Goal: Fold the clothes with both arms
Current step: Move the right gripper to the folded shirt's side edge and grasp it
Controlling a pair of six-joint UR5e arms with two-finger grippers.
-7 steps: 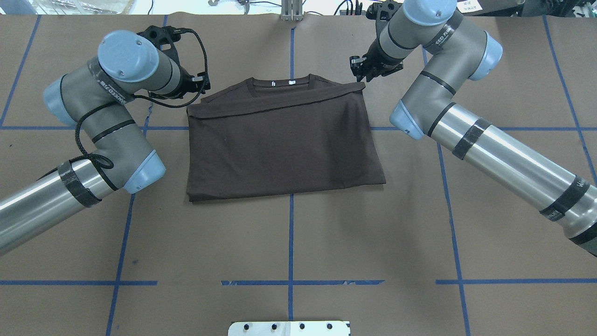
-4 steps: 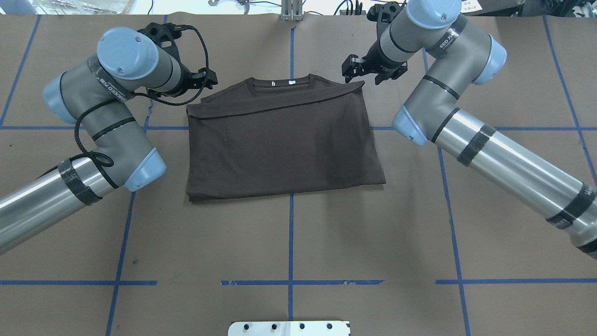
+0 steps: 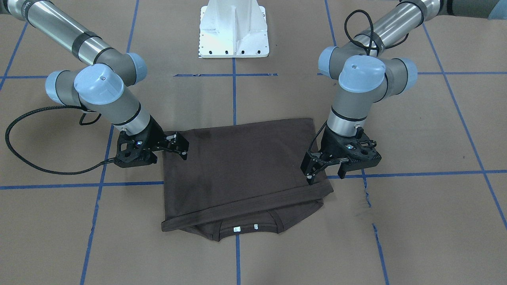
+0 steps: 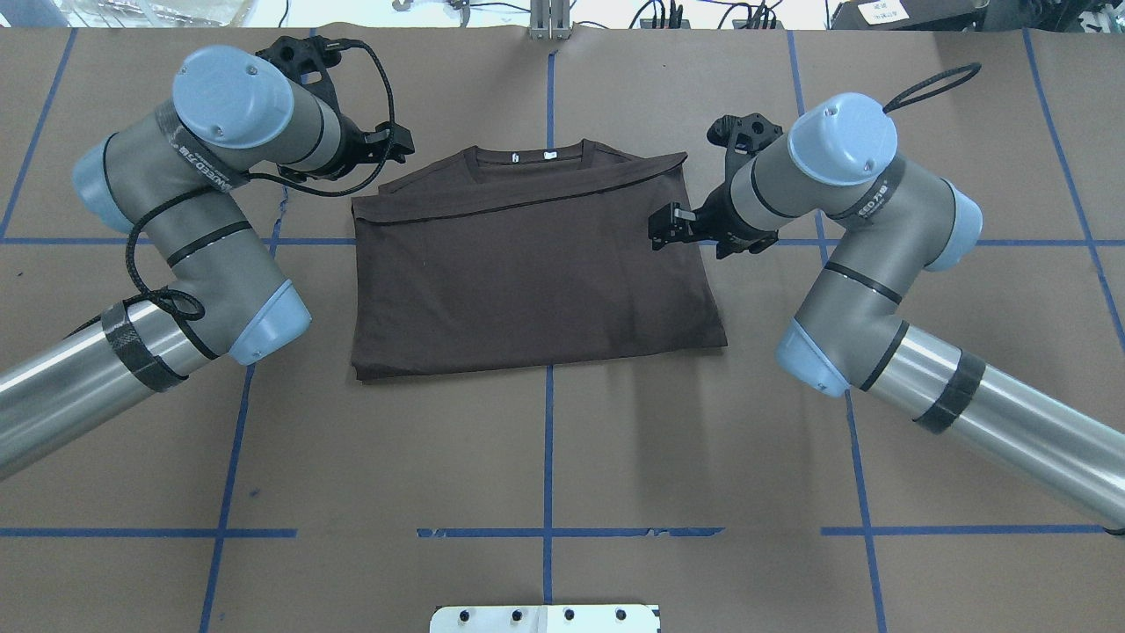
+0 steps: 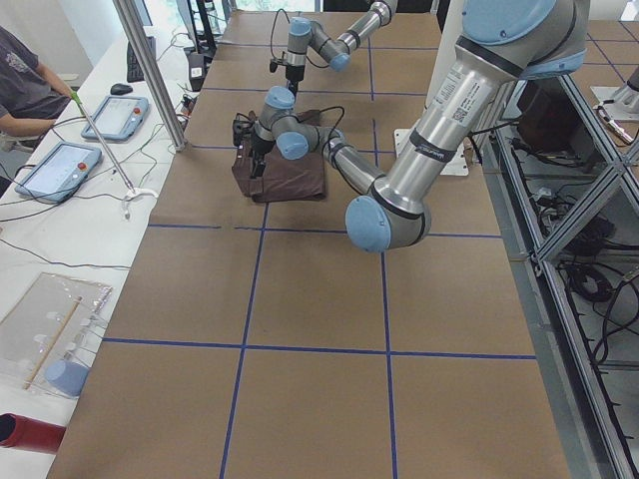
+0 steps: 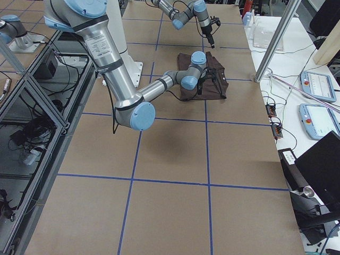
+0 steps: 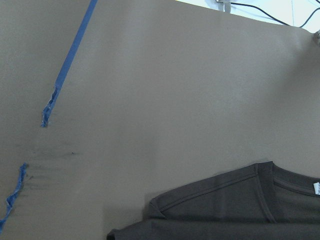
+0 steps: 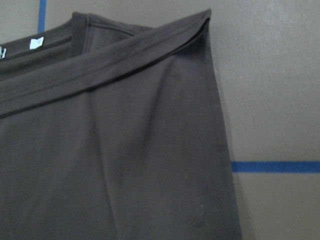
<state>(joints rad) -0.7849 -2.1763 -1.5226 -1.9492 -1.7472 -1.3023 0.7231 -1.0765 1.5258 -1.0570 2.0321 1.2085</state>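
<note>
The dark grey-brown T-shirt [image 4: 527,264] lies folded flat on the brown table, collar and white tags [image 4: 532,156] at the far edge, a folded hem band across it. My left gripper [image 4: 391,145] is open and empty, just off the shirt's far left corner; the front view shows its fingers spread [image 3: 325,174] above that corner. My right gripper [image 4: 699,237] is open and empty at the shirt's right edge, about midway along it. The left wrist view shows the collar corner [image 7: 240,205]. The right wrist view shows the hem band and right edge [image 8: 150,125]. No fingers show in the wrist views.
The white pedestal base [image 3: 233,31] stands at the near table edge, behind the shirt from the front view. Blue tape lines [image 4: 547,440] cross the table. A black cable loop [image 3: 23,158] hangs beside my right arm. An operator [image 5: 25,85] sits at a side desk.
Both grippers have opened, and the right one has left the shirt's far right corner. My right gripper has moved back toward the robot along the shirt's right edge. My left gripper shifted slightly farther away.
</note>
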